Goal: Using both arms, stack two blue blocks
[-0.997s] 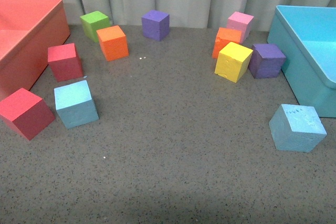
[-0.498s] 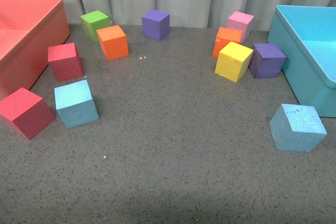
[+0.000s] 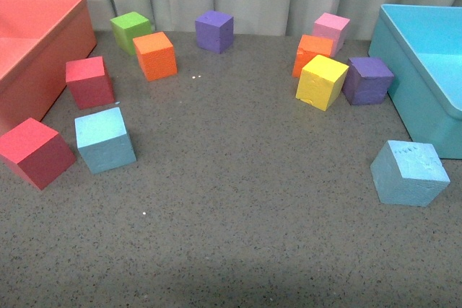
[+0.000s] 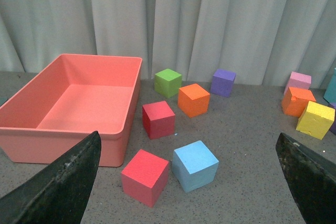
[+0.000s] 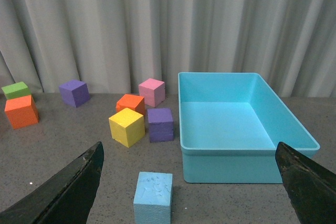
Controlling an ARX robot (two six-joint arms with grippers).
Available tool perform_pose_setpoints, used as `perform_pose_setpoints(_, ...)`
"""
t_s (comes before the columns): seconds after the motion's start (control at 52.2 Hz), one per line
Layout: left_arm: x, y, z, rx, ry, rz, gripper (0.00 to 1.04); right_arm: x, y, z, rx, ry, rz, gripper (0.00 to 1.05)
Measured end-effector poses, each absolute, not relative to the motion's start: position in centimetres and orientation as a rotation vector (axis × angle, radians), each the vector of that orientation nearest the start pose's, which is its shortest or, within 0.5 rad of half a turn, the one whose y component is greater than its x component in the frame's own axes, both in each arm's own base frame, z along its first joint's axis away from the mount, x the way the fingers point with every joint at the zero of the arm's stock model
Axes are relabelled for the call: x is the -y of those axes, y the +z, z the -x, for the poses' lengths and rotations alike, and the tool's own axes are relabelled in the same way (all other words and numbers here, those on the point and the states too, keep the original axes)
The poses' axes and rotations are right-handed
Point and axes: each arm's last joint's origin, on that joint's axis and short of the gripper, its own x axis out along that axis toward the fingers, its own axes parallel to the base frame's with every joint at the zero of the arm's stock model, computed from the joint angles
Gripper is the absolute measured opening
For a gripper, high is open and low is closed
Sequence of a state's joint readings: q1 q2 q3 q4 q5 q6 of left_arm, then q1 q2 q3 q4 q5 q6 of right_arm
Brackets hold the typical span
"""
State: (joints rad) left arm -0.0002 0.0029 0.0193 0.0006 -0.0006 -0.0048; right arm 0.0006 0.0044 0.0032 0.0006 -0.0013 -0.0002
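My left gripper and right gripper: both spread wide, empty. Smooth sky-blue foam cube left-centre of front view, beside red foam cube; scuffed sky-blue foam cube lower right. Best: descend square to faces, clearing neighbours.

Front view, compared with the two earlier pictures: we find the whole scene displaced very slightly toward the top of the frame. The displacement is shared by the light sky-blue foam cube on the left, the scuffed light sky-blue foam cube on the right, the lime-green foam cube, the coral-red plastic bin and the turquoise plastic bin. We measure it as alike for all of them, most plainly at the rear rim of the coral-red plastic bin.
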Motion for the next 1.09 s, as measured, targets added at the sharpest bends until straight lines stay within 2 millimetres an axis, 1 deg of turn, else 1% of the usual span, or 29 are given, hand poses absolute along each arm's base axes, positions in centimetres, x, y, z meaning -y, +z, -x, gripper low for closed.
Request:
perform_pose_setpoints(0.441, 0.0, 17.0, -9.7, 0.017, 0.000, 0.005, 0.98, 0.0, 16.4, -9.8, -0.005, -0.006, 0.003, 0.95)
perform_pose_setpoints(0.479, 0.0, 17.0, -9.7, 0.017, 0.000, 0.005, 0.98, 0.0, 16.3, -9.8, -0.092, -0.079, 0.063, 0.95)
perform_pose_setpoints(0.537, 0.0, 17.0, -9.7, 0.017, 0.001, 0.005, 0.98, 0.0, 16.3, -10.2, -0.180, -0.129, 0.125, 0.95)
perform_pose_setpoints(0.613, 0.0, 17.0, -9.7, 0.017, 0.001, 0.005, 0.98, -0.1, 16.3, -11.0, -0.237, -0.123, 0.154, 0.95)
perform_pose_setpoints(0.671, 0.0, 17.0, -9.7, 0.017, 0.000, 0.005, 0.98, -0.1, 16.6, -11.8, -0.266, -0.108, 0.153, 0.95)
perform_pose_setpoints(0.786, 0.0, 17.0, -9.7, 0.017, 0.000, 0.005, 0.98, 0.0, 17.5, -15.1, -0.339, -0.082, 0.096, 0.95)
perform_pose_setpoints(0.863, 0.0, 17.0, -9.7, 0.017, 0.000, 0.005, 0.98, 0.0, 17.6, -17.3, -0.425, -0.069, 0.053, 0.95)
perform_pose_setpoints(0.901, 0.0, 17.0, -9.7, 0.017, 0.000, 0.005, 0.98, 0.0, 17.4, -18.3, -0.479, -0.069, 0.048, 0.95)
perform_pose_setpoints(0.997, 0.0, 17.0, -9.7, 0.017, 0.000, 0.005, 0.98, -0.4, 15.8, -21.9, -0.711, -0.028, 0.015, 0.95)
perform_pose_setpoints(1.093, 0.0, 17.0, -9.7, 0.017, 0.000, 0.005, 0.98, -0.6, 14.8, -24.6, -0.823, -0.022, -0.047, 0.95)
